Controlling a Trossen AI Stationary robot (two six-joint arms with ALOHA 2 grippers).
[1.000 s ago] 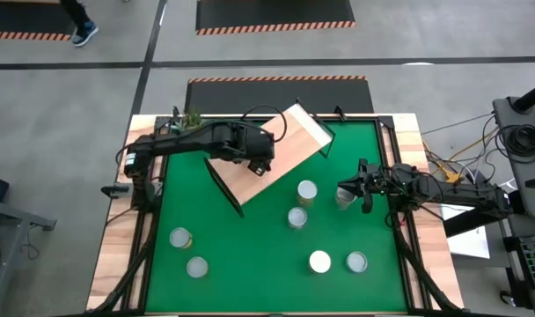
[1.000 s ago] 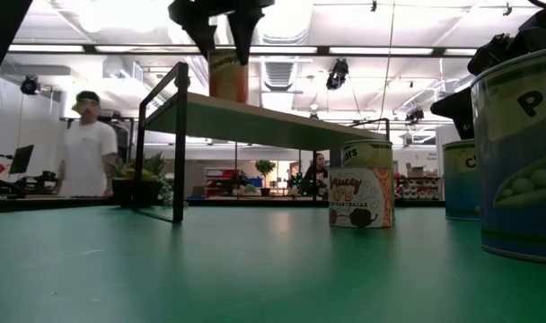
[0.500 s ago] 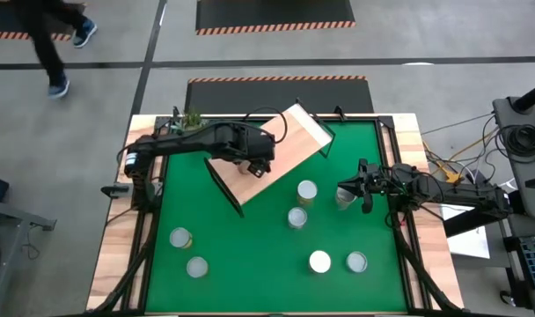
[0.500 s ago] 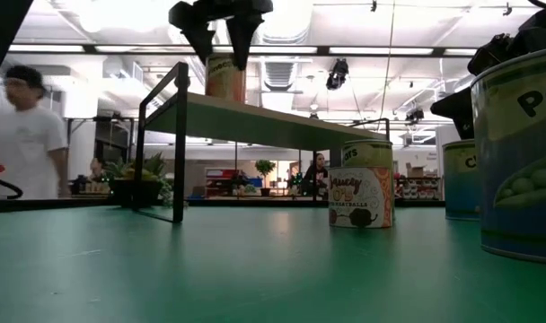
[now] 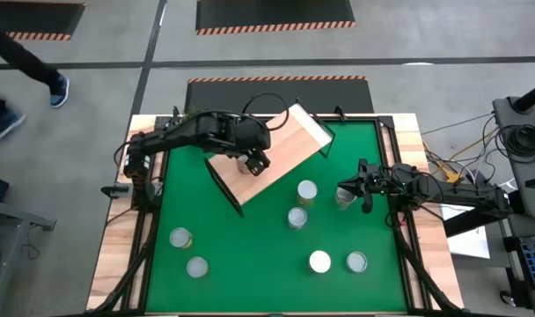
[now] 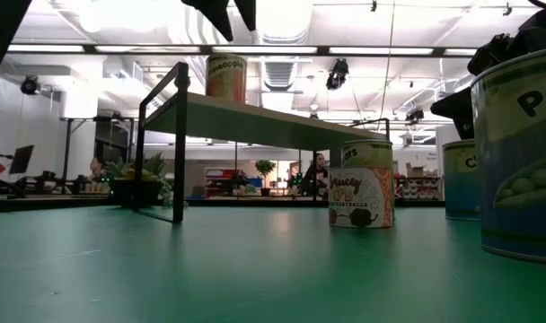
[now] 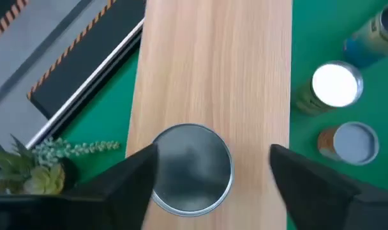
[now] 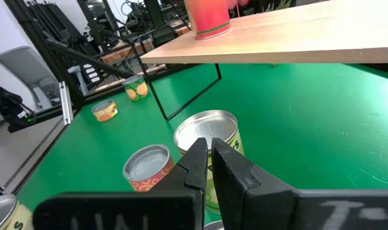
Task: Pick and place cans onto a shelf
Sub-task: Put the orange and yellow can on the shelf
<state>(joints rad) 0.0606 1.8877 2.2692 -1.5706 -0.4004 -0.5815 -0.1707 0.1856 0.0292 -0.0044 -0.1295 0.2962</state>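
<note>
**Clearing a can just set on the shelf**

Left gripper (image 7: 210,185) hangs straight above the upright can (image 7: 193,167) on the shelf (image 5: 276,150), upper centre of the high view; fingers spread, clear of it, holding nothing. Right gripper (image 8: 205,169) pinched shut, empty, mid-right. Count: seven cans on the mat, one shelved, one shelf.

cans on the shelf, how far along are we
One can stands on the shelf; the left tool hangs open above it, holding nothing. The right tool waits shut at the mat's right side. Seven cans are left on the green mat.
</note>
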